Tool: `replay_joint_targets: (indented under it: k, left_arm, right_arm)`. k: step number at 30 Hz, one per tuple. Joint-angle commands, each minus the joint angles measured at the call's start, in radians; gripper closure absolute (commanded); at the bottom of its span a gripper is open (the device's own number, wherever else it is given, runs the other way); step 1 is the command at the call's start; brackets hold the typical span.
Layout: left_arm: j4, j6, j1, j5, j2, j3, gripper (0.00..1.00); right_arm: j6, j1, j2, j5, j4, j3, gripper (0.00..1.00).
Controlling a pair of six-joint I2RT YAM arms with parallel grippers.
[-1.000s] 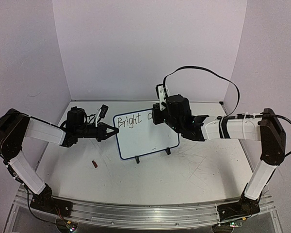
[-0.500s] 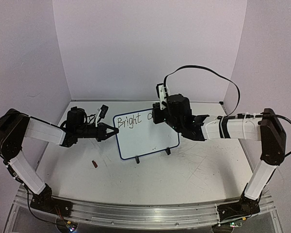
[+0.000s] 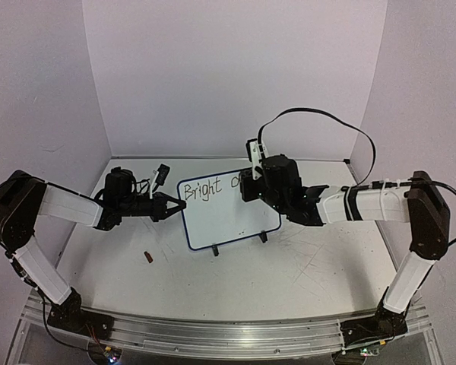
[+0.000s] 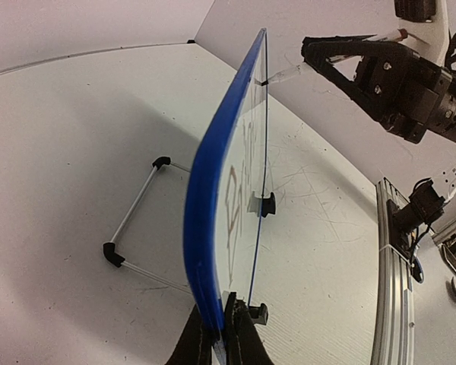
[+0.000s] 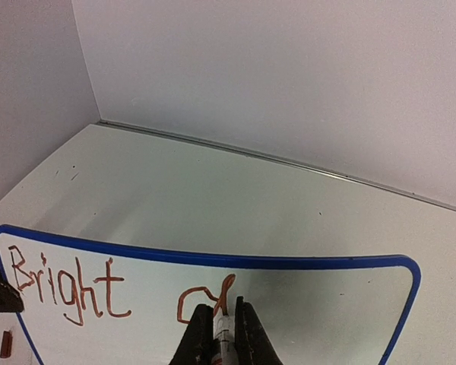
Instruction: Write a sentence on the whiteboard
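The whiteboard stands upright on two black feet mid-table. It bears the sentence, which reads "Bright" plus a "d". The lettering looks dark from above and brown-red in the right wrist view. My left gripper is shut on the board's left blue rim, its jaws pinching the edge. My right gripper is shut on a marker, whose tip touches the board at the "d". The left wrist view shows the marker tip meeting the board's top.
A small brown-red cap lies on the table left of the board's front foot. A wire stand props the board from behind. Walls close the back and both sides. A metal rail runs along the near edge.
My right gripper has shifted slightly right and down with the marker, and the letter after "Bright" has grown from a "c" shape into a "d". The left arm has not moved.
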Motion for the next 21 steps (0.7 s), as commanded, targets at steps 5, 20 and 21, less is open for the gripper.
replay_joint_targets:
  k: [5,20,21]
  left_arm:
    - [-0.009,0.092,0.005,-0.087,-0.022,0.031,1.00]
    - [-0.012,0.093,0.004,-0.088,-0.024,0.031,1.00]
    - [-0.013,0.093,0.004,-0.088,-0.023,0.031,1.00]
  right_arm:
    - [0.013,-0.002,-0.034,0.032,-0.039,-0.027,1.00]
    - [0.048,-0.050,-0.100,-0.086,0.042,-0.052,1.00]
    - [0.045,-0.051,-0.088,-0.089,0.040,-0.042,1.00]
